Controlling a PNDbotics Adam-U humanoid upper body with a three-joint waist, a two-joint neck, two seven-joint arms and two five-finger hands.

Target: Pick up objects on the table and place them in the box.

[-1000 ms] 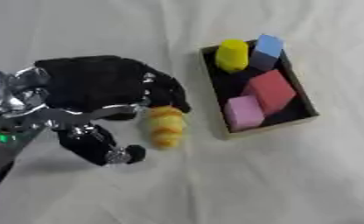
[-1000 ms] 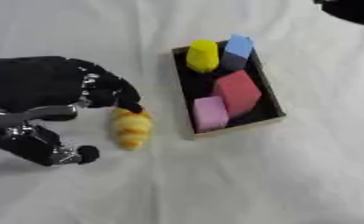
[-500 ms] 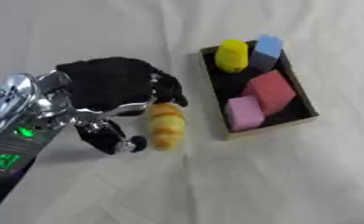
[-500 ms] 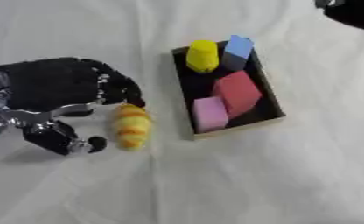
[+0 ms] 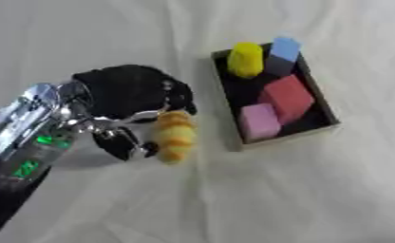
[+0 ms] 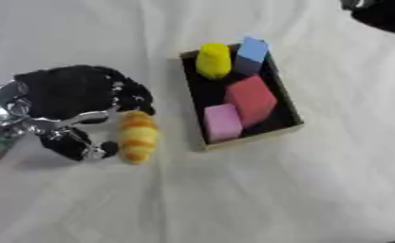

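Observation:
A yellow-and-orange striped soft toy (image 5: pixel 174 135) lies lengthwise just left of the box. My left hand (image 5: pixel 126 95), black with a silver wrist, comes in from the lower left. Its fingers curl over the toy's upper end and its thumb (image 5: pixel 133 147) hovers by the toy's left side. The dark-lined wooden box (image 6: pixel 202 142) holds a yellow cylinder (image 6: pixel 214 60), a blue block (image 6: pixel 251 51), a red block (image 6: pixel 250 99) and a pink block (image 6: pixel 222 122). A dark shape (image 6: pixel 383 12) in the upper right corner may be my right arm; its hand is unclear.
A creased white cloth (image 5: pixel 276 199) covers the table. The box's left wall stands a short gap from the toy. My left forearm (image 5: pixel 31 147), with a green light, crosses the lower left.
My left forearm has swung in from the left and the thumb has drawn close to the toy. The toy and the box have hardly shifted.

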